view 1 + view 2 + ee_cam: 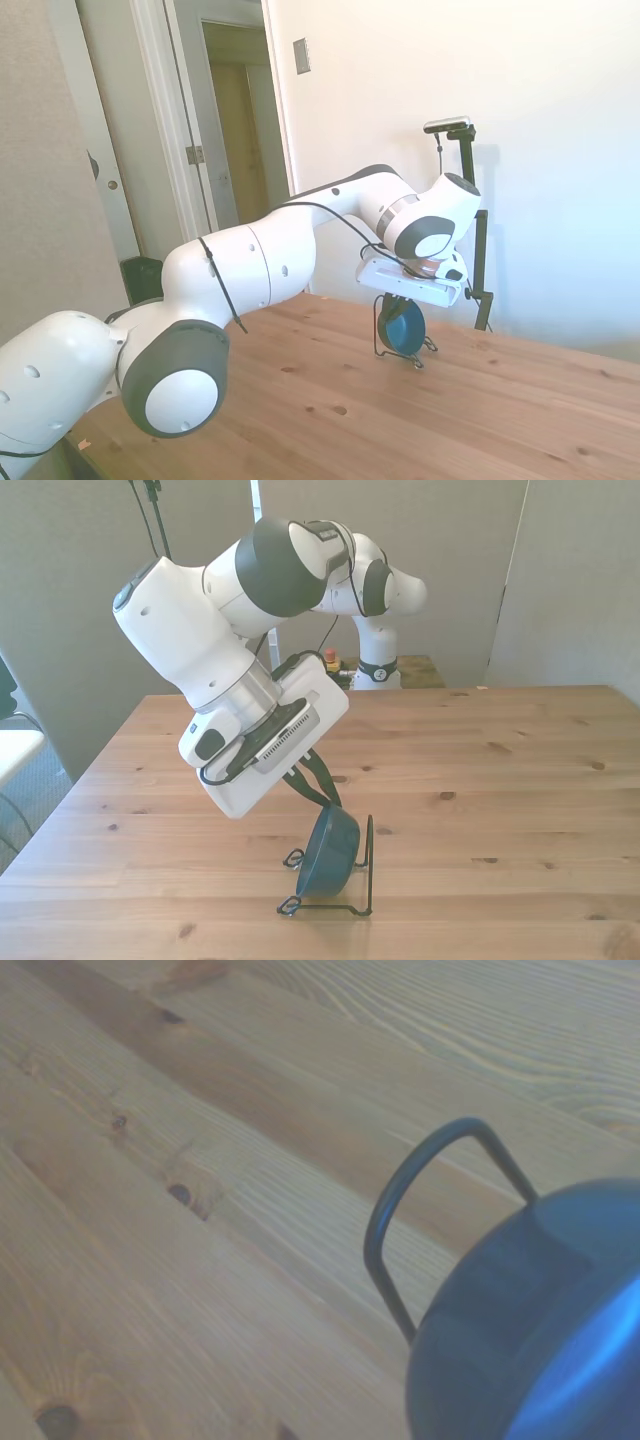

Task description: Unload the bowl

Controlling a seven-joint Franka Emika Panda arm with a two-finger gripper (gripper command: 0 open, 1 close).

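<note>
Look at the bowl point(331, 852) first: it stands on edge, tilted, in the thin black wire stand point(352, 880) near the bench's point(520, 780) front edge in the front view. In that view its hollow turns toward the front view's left and its rounded underside leans toward the stand's upright loop. Your claw point(322, 785) sits directly above it, reaching down at a slant from the white arm point(200, 650), and the two dark fingers point(316, 773) converge onto the bowl's upper rim. They look pinched on that rim, one finger to each side of the wall.

From the side view you get the same story: the bowl point(404, 327) hangs just under the claw point(398, 300), with the wire stand point(385, 340) around it on the bench point(480, 400).

Up close on the wrist view, the bowl's dark blue outer wall point(530, 1330) fills one corner, a bright glint along its edge. The stand's bent wire loop point(400, 1220) rises right beside it, over the knotty pine boards point(180, 1190).

No lettering or brand mark reads clearly anywhere you can see; the bowl is plain.
</note>
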